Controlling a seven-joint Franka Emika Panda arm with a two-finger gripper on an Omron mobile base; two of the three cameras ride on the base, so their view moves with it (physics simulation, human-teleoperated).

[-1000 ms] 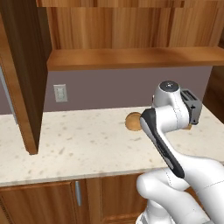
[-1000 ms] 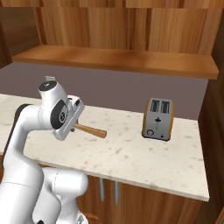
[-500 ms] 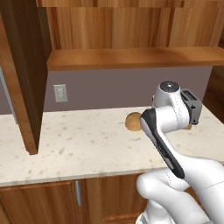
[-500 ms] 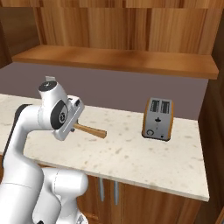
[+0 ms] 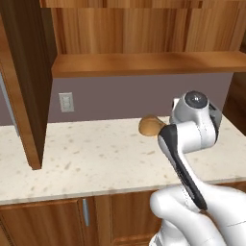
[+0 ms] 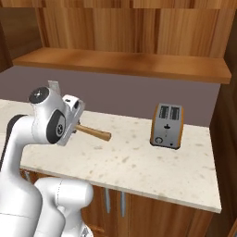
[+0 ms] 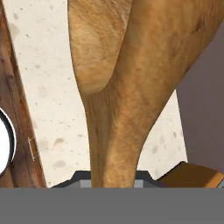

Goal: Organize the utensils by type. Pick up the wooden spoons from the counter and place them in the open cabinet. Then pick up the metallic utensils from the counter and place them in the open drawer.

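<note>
My gripper (image 6: 75, 126) is shut on a light wooden spoon and holds it above the beige speckled counter (image 5: 86, 158). The spoon's round bowl (image 5: 150, 126) pokes out to the left of the hand, near the back wall. Its handle (image 6: 95, 133) sticks out to the right of the hand. In the hand view the wooden spoon (image 7: 127, 87) runs up from between the fingertips (image 7: 74, 181). The open cabinet's shelf floor (image 5: 144, 62) lies above and behind the hand, with its door (image 5: 24, 72) swung out at the left. The metallic utensils and the open drawer are out of view.
A silver and orange toaster (image 6: 167, 125) stands on the counter to the right, by the back wall. A wall outlet (image 5: 66, 102) sits under the shelf. Base cabinet handles (image 5: 85, 211) hang below the counter edge.
</note>
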